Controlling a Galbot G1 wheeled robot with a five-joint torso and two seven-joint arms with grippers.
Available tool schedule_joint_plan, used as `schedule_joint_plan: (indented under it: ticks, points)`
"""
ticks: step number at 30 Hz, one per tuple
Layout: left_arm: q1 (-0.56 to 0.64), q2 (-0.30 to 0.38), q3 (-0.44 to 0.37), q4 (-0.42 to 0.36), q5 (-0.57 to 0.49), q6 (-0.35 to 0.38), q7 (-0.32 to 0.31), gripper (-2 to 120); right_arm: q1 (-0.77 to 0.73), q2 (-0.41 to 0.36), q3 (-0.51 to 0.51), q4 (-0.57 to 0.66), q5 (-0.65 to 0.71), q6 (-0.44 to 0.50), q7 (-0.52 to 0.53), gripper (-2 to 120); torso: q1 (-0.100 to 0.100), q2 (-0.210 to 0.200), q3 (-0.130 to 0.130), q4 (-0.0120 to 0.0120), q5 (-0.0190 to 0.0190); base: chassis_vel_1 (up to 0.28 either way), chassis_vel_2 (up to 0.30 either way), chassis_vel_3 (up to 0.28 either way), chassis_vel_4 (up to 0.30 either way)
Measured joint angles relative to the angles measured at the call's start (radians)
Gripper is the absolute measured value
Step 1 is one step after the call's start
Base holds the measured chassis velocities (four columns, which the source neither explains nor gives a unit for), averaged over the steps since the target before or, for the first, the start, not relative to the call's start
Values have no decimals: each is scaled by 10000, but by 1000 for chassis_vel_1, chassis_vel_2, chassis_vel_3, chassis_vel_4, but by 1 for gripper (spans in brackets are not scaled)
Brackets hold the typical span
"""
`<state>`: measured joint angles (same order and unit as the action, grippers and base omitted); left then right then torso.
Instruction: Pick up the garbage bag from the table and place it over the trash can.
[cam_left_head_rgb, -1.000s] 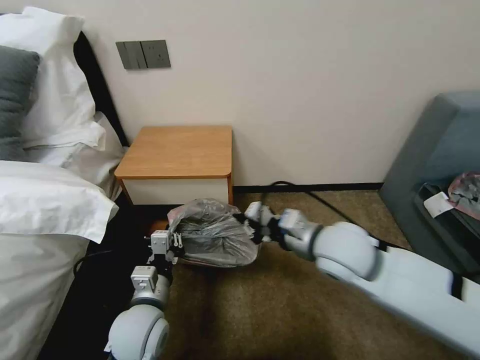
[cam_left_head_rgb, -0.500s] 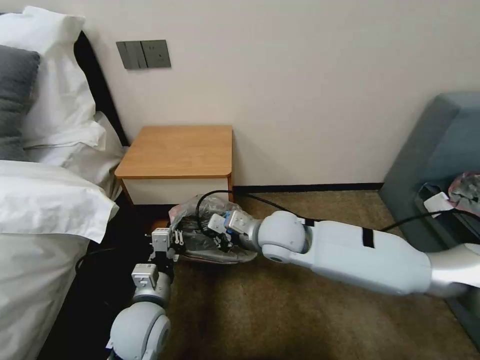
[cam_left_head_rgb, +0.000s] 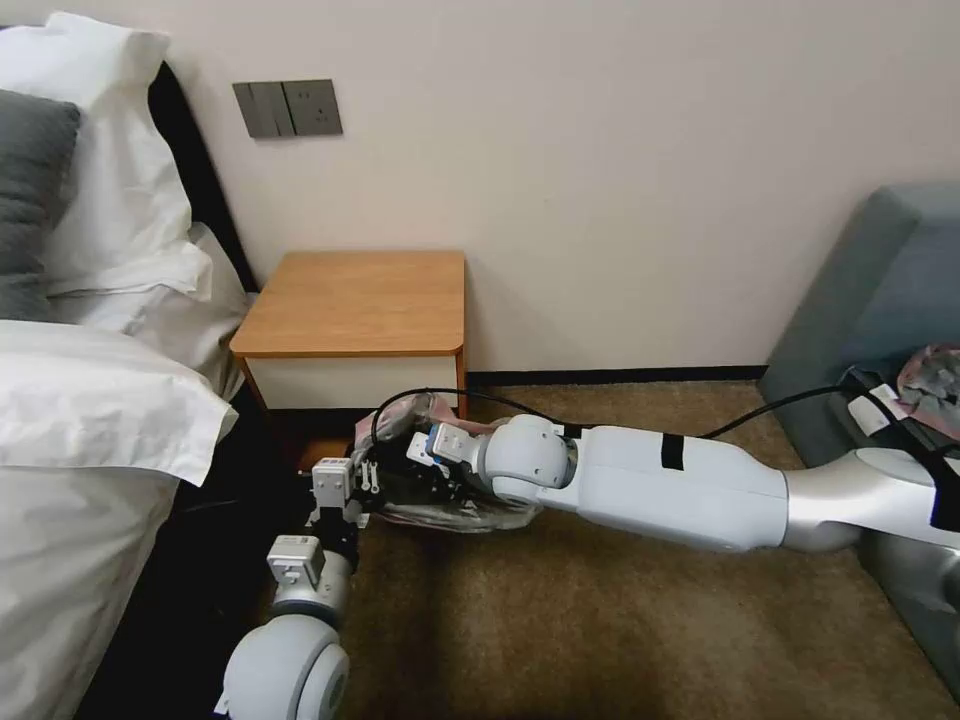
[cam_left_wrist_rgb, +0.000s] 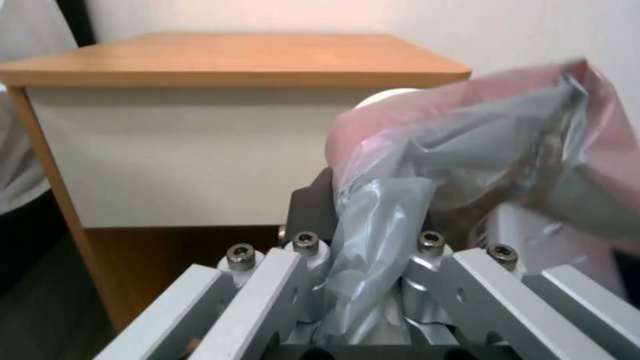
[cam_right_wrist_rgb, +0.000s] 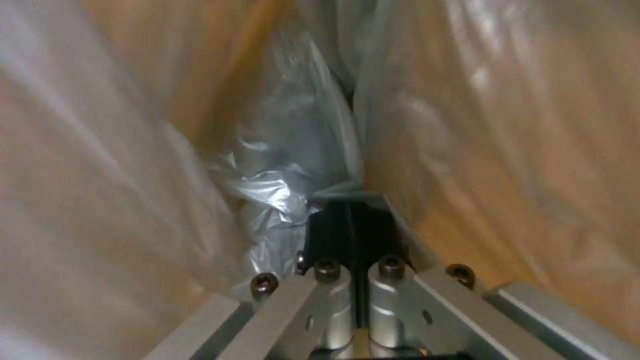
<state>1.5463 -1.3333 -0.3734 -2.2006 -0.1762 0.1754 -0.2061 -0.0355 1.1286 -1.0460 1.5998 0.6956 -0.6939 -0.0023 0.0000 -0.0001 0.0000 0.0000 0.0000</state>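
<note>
Bag film, draped on the bin just before the nightstand, is pinched by the left gripper and should be pushed down gently by the closed right gripper.

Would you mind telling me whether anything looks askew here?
Yes: the garbage bag sits crumpled on one side, its pink rim bunched up while the left gripper pinches one fold.

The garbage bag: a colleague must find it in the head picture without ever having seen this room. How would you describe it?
Find the wooden-topped table by the wall. On the carpet before it, both grippers meet at a crumpled mass: the garbage bag. Unlike the plastic bundle on the grey seat, it is pinched by the left gripper.
</note>
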Motion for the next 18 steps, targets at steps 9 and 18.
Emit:
schedule_joint_plan:
  ticks: [9,18]
  points:
    - [69,-41,148,-459,16,48,-1,9,-116,133,-5,-337,-273,98,-106,0,1,0,0,0,0,0,0,0,0]
    - [146,-56,92,-518,111,62,-6,9,-134,253,37,-537,-348,139,-116,0,0,0,0,1,1,0,0,0,0]
